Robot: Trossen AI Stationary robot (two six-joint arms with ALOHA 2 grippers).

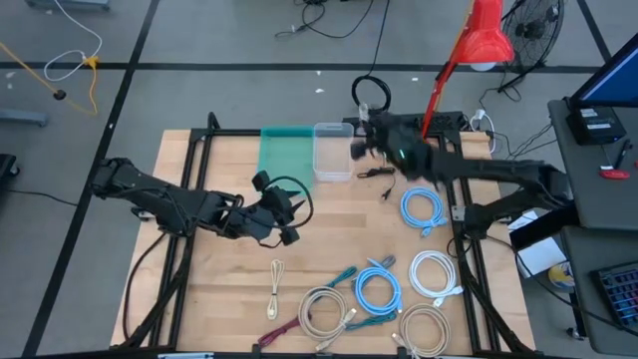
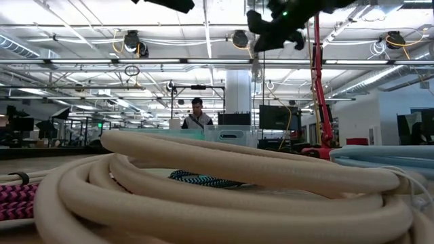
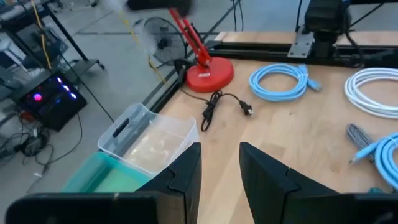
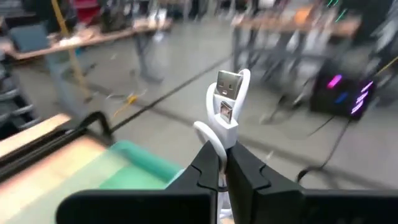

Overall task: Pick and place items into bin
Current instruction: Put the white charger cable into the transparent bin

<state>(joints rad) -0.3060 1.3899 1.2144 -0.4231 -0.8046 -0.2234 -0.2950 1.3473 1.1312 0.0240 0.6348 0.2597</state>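
Your right gripper (image 4: 222, 163) has its fingers pinching a white USB cable (image 4: 227, 106); your left gripper (image 3: 219, 163) has its fingers parted, holding nothing.

Bin (image 1: 332, 152) sits at table (image 1: 329, 249) far edge, centre; a green bin touching its left side. Lamp base (image 3: 209, 73) right of bin, its cord (image 1: 376, 175) on the table beside it. Cable coils (image 1: 423, 209) lie along right side and near edge. Right gripper (image 1: 361, 143) above bin's right rim; left gripper (image 1: 289, 221) over table centre-left.
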